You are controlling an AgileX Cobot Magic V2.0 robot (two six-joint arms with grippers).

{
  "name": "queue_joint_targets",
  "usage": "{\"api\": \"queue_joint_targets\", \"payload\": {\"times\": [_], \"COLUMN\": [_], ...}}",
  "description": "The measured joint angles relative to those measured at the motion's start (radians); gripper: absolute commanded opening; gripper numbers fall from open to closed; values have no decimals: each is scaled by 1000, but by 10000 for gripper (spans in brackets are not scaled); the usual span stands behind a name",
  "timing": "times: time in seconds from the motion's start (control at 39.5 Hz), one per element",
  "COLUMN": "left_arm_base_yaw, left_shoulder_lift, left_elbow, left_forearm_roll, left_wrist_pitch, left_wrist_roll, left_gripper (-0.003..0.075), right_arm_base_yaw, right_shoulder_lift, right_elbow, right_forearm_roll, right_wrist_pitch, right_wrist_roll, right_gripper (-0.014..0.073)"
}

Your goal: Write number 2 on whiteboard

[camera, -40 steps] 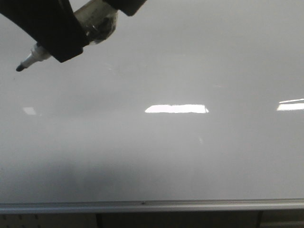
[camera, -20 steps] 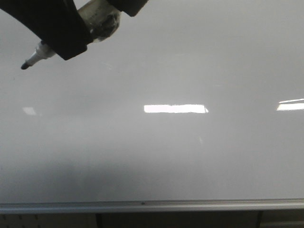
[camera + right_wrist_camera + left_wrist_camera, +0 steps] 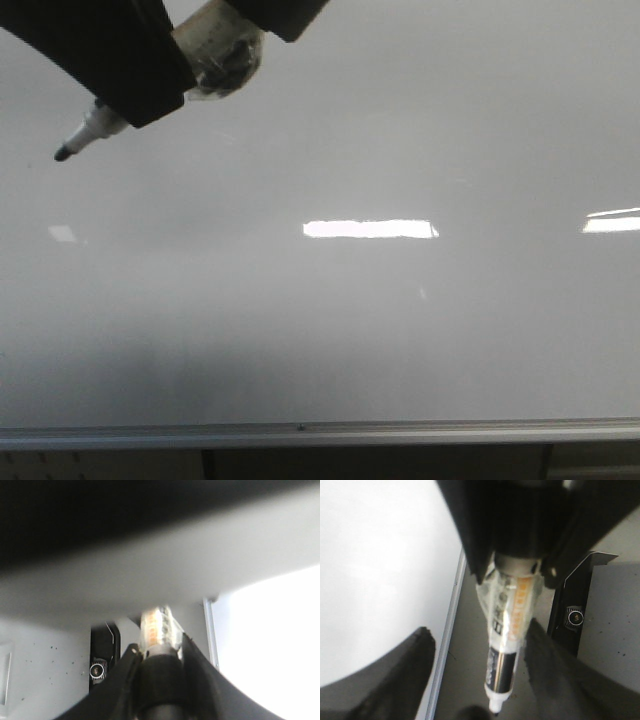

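The whiteboard [image 3: 400, 330] fills the front view, with a silver rail [image 3: 320, 432] along its lower edge. No black stroke of a number 2 shows on it. A marker [image 3: 103, 123] wrapped in clear tape points down-left, its black tip [image 3: 62, 154] near the board's upper left. My right gripper [image 3: 160, 647] is shut on the marker's black rear end. My left gripper [image 3: 477, 630] is open, its fingers [image 3: 405, 675] wide apart on either side of the marker [image 3: 505, 640] without touching it. In the front view a black left finger [image 3: 130, 70] covers the marker's middle.
Bright rectangular light reflections [image 3: 370, 229] lie on the board's middle and right. Beyond the board's edge rail [image 3: 451, 625] is a grey speckled surface with a black metal bracket [image 3: 572, 615].
The marker tip has moved slightly down and to the right over the board's upper left. Both grippers moved with it.
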Motion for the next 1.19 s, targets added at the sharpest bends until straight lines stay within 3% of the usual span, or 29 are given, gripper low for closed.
{"api": "queue_joint_targets", "payload": {"times": [0.25, 0.66, 0.99, 1.19], "left_arm_base_yaw": [114, 414, 457, 457], "left_shoulder_lift": [-115, -325, -389, -389], "left_elbow": [18, 165, 203, 206], "left_forearm_roll": [-26, -92, -105, -107], "left_wrist_pitch": [0, 0, -17, -62], "left_wrist_roll": [-39, -162, -170, -173], "left_gripper": [513, 513, 513, 513], "right_arm_base_yaw": [-87, -387, -606, -618], "right_shoulder_lift": [-63, -287, -572, -587], "right_elbow": [0, 116, 524, 705], "right_forearm_roll": [-95, -145, -142, -118], "right_wrist_pitch": [42, 68, -326, -604], "right_wrist_roll": [111, 401, 469, 473], "right_gripper": [50, 50, 50, 50]}}
